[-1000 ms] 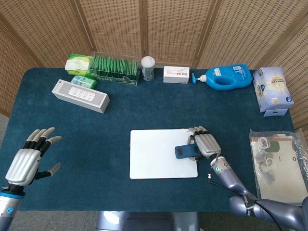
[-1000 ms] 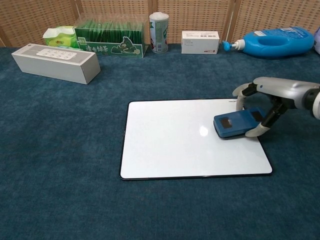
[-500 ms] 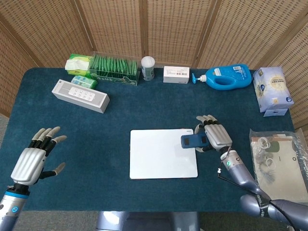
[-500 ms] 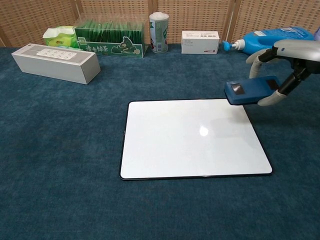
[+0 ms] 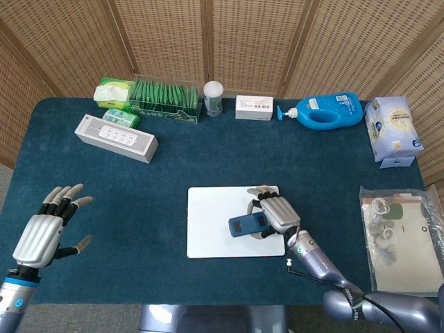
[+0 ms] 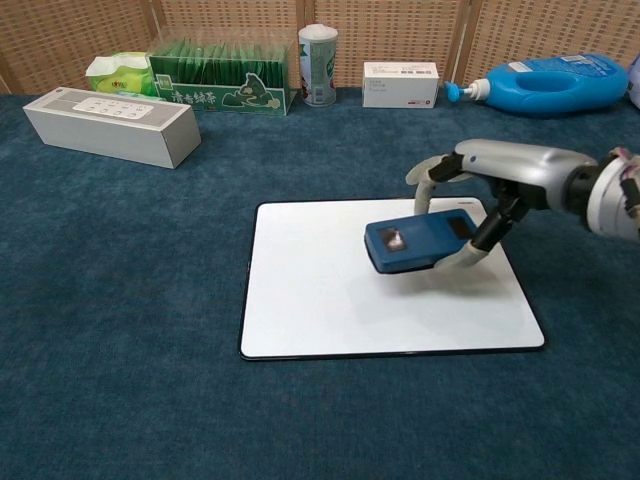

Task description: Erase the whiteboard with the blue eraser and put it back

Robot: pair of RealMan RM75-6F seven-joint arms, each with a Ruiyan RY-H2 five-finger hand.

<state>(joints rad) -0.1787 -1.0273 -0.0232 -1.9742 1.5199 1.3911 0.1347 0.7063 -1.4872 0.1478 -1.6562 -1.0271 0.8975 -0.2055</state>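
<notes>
Right hand (image 6: 478, 195) grips blue eraser (image 6: 418, 241) over whiteboard (image 6: 320, 300), frame centre. Only head view shows left hand (image 5: 46, 229), lower left, spread, holding nothing.

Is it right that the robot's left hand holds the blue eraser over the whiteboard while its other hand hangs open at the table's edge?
Not quite: the right hand holds the blue eraser over the whiteboard, as the chest view shows. The left hand is the one that hangs open at the table's edge.

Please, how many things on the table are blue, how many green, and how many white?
Blue: 2, eraser, bottle.
Green: 3, tissue pack, small green pack, tea box.
White: 4, whiteboard, long box, small box, tissue bag.
Total: 9
</notes>
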